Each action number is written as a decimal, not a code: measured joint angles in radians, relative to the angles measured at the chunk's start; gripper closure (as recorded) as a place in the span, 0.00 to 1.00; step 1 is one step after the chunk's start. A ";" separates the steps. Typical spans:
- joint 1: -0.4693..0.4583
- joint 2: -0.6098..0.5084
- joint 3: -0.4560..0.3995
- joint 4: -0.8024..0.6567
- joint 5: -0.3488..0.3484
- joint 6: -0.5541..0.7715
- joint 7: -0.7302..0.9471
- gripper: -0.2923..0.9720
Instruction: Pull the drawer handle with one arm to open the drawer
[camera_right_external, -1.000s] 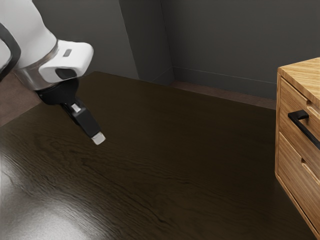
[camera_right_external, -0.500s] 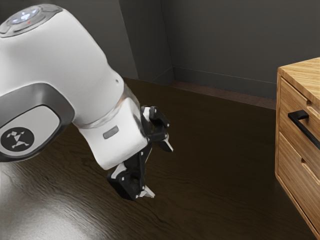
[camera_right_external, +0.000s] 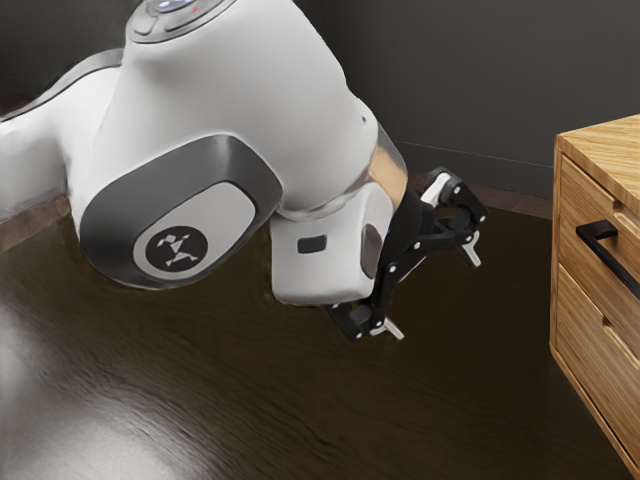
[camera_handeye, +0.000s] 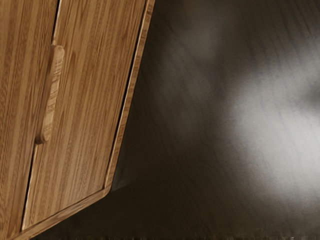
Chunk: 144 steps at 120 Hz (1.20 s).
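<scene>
A wooden cabinet (camera_right_external: 590, 300) stands at the exterior view's right edge, its two drawer fronts stacked and both flush. The upper drawer front carries a black bar handle (camera_right_external: 606, 256). My gripper (camera_right_external: 431, 291) hangs above the dark table, to the left of the cabinet and well apart from it. It is open, its fingertips (camera_right_external: 470, 254) spread wide with nothing between them. In the wrist view the cabinet front (camera_handeye: 85, 100) lies ahead of my hand, with a finger notch cut into the edge of one drawer front.
The dark wooden table (camera_right_external: 300, 400) stretches under and around the arm. My bulky white arm (camera_right_external: 230, 170) crosses the exterior view's left and middle. A grey wall (camera_right_external: 480, 70) stands behind the table.
My arm has swung toward the exterior view's right and risen a little, carrying the gripper closer to the cabinet. The fingers stay spread. The drawers have not moved.
</scene>
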 joint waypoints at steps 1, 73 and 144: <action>0.001 0.009 0.001 0.006 0.001 0.001 0.005 0.23; -0.017 0.103 -0.002 0.062 -0.168 0.177 0.187 0.23; -0.005 0.182 -0.001 0.068 -0.176 0.285 0.216 0.23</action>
